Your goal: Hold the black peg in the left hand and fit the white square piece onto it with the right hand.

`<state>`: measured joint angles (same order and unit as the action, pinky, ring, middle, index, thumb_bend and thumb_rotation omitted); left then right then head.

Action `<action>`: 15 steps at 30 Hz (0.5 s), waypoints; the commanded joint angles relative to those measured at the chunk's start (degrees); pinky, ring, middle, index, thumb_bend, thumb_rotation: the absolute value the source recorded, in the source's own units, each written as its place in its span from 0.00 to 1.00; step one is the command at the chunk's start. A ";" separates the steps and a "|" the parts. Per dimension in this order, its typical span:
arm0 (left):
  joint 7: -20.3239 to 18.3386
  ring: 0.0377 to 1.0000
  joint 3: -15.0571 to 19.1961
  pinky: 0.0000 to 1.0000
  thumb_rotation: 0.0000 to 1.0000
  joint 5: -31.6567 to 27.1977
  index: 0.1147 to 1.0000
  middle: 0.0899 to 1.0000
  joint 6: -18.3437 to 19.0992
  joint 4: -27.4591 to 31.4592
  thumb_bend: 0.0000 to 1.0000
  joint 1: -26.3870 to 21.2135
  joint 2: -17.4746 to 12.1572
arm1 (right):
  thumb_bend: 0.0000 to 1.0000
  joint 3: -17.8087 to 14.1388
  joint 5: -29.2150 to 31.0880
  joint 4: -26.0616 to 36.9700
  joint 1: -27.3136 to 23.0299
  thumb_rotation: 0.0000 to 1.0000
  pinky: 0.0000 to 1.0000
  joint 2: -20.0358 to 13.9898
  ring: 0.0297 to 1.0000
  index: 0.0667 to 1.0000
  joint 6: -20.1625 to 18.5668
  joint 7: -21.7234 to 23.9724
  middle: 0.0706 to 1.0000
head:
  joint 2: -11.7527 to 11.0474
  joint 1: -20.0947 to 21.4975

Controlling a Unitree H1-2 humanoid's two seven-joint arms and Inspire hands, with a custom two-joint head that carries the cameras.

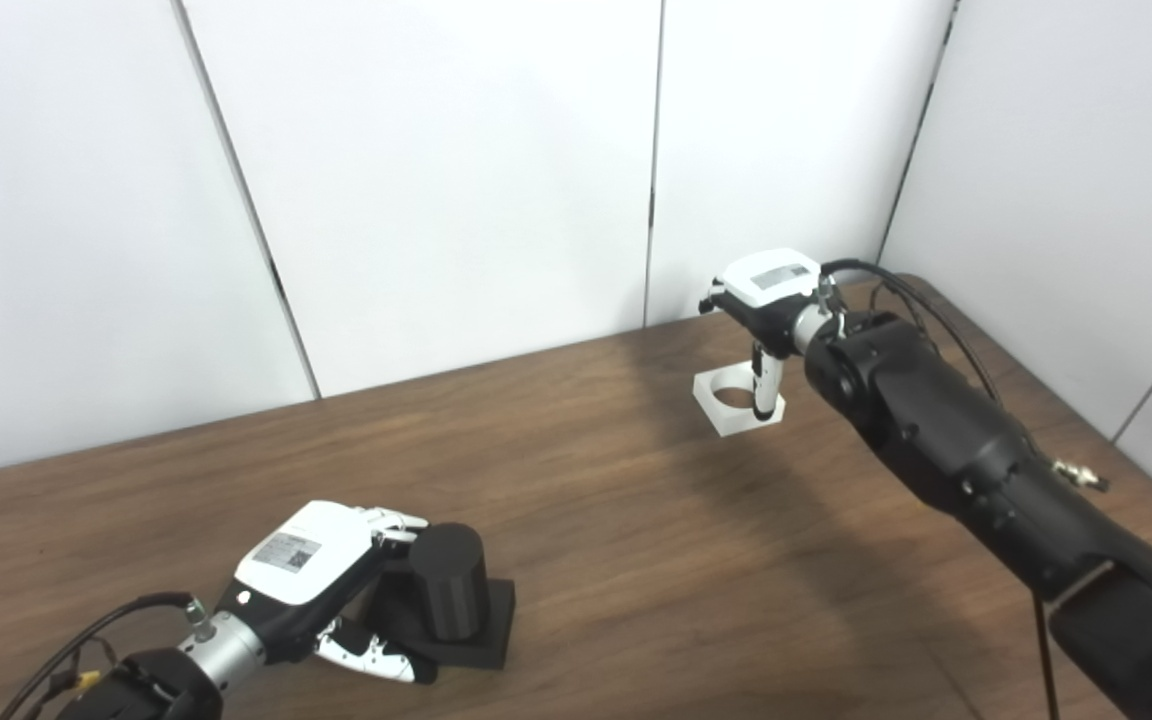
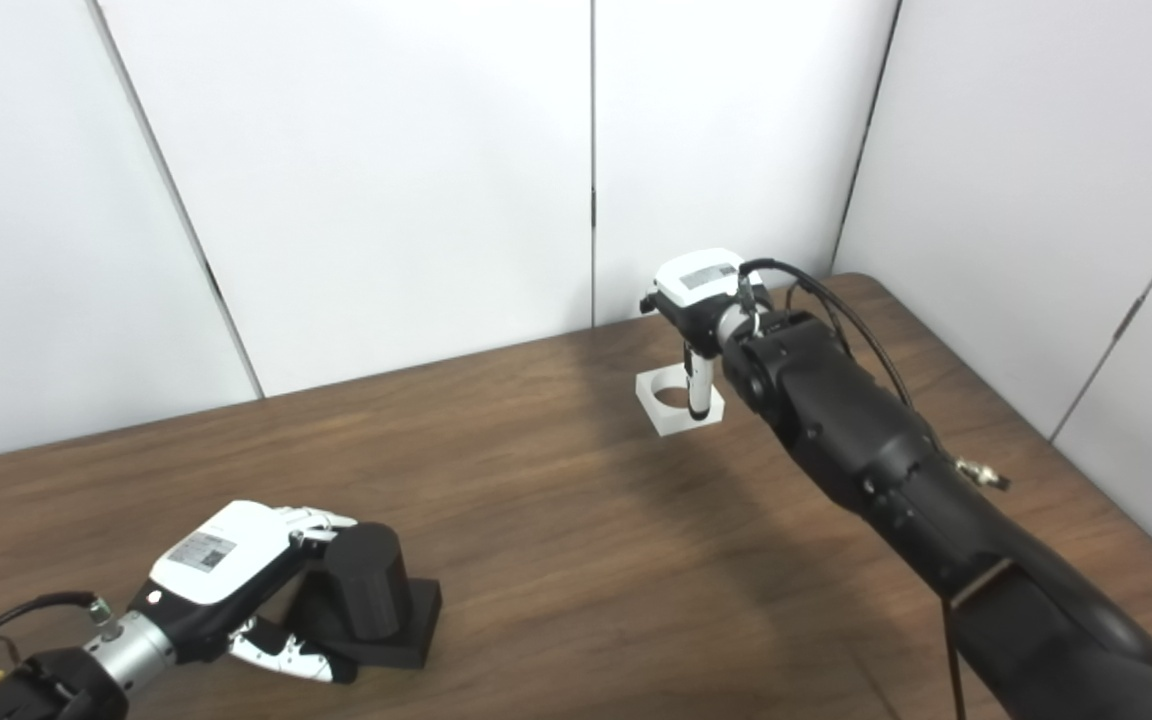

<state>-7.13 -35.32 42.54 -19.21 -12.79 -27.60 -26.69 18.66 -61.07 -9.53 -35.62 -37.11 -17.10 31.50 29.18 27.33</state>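
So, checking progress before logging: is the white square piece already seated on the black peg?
No, the white square piece is far across the table from the black peg, at the right hand.

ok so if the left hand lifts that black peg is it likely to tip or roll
Probably neither on the table: the black peg stands upright on a flat square base that looks wider than the cylinder. It looks rigid and solid, so likely stiff, perhaps weighty. The left hand wraps only one side, so it might tilt when lifted.

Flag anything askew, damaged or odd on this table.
Nothing stands out. The black peg stands upright on its base in the left hand; the white square piece sits intact at the right hand.
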 commanded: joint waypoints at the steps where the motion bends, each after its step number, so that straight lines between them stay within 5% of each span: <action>1: -3.42 0.81 -2.11 0.76 0.06 3.90 0.42 0.80 -1.52 -2.04 0.52 2.60 -2.19 | 0.88 -0.35 -0.69 0.06 -3.83 0.10 0.91 -1.64 0.96 0.84 0.33 -0.40 0.95 | 0.25 -0.07; 15: -4.71 0.82 -1.16 0.76 0.06 3.21 0.42 0.80 -0.92 -0.42 0.52 3.19 -2.25 | 0.87 1.85 0.47 -5.52 -3.42 0.12 0.88 -0.90 0.93 0.84 0.17 -0.74 0.94 | 0.89 -0.75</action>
<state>-7.19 -34.47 42.53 -19.71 -12.28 -26.86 -26.70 21.06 -60.60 -16.00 -36.74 -36.77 -17.13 31.43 30.06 26.55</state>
